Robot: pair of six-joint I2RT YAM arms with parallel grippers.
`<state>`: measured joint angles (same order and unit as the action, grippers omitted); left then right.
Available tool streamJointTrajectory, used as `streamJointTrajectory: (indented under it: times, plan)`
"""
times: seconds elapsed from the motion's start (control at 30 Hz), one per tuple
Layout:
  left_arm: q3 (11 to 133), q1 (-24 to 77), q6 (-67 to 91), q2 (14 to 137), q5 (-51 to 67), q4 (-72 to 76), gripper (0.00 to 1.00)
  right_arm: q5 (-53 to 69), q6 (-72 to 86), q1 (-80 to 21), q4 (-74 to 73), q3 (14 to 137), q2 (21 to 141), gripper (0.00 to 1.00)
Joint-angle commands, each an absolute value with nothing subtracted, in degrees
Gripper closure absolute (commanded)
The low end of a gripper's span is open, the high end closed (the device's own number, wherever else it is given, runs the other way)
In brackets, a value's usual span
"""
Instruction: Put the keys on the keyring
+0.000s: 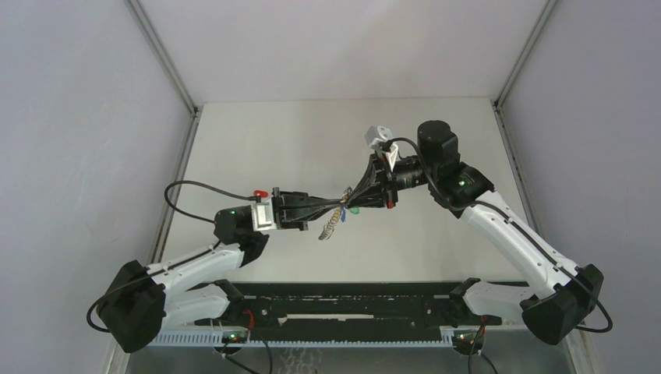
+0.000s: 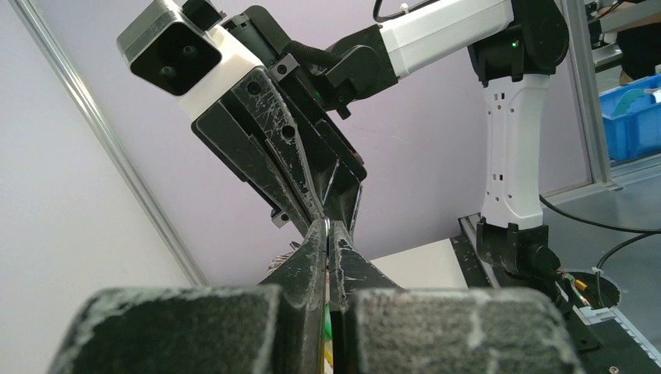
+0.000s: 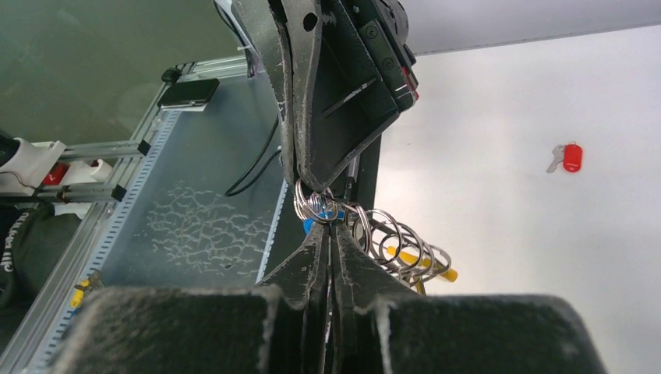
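One key plainly not done: red key [image 3: 571,157] lies alone on table [image 3: 499,93], well apart from both grippers. Keyring [image 3: 390,234] held mid-air, yellow tab [image 3: 425,265] dangling. Left gripper [image 3: 309,185] closed, pinching ring. Right gripper [image 3: 331,234] closed at same spot; what it pinches is unclear. Blue key [image 3: 312,227] touching ring; threaded or not, cannot tell. Judged: first key in hand, second untouched.

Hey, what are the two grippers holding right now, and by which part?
The left gripper pinches the keyring at its topmost rings; the remaining rings hang free. The right gripper is closed at the same spot, but what it pinches is unclear.
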<state>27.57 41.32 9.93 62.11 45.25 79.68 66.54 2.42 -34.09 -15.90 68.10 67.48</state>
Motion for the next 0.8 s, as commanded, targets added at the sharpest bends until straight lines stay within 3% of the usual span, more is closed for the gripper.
streamJointTrajectory:
  times: [0.0, 0.27, 0.53, 0.77]
  plan:
    - [31.6, 42.4, 9.8, 61.3, 45.0, 83.4, 1.00, 65.9, 4.6, -34.6, -12.5, 69.6, 68.0, 1.00]
    - [31.5, 42.9, 9.5, 61.0, 44.6, 83.4, 1.00, 58.5, -0.4, -36.8, -21.6, 73.6, 70.0, 1.00]
    - [29.4, 42.8, 8.5, 60.3, 43.2, 83.5, 1.00, 57.1, -11.7, -36.9, -29.0, 73.7, 64.8, 0.76]
    - [28.7, 42.8, 8.6, 60.4, 42.9, 83.5, 1.00, 54.5, -21.8, -35.4, -32.3, 71.9, 59.0, 0.69]
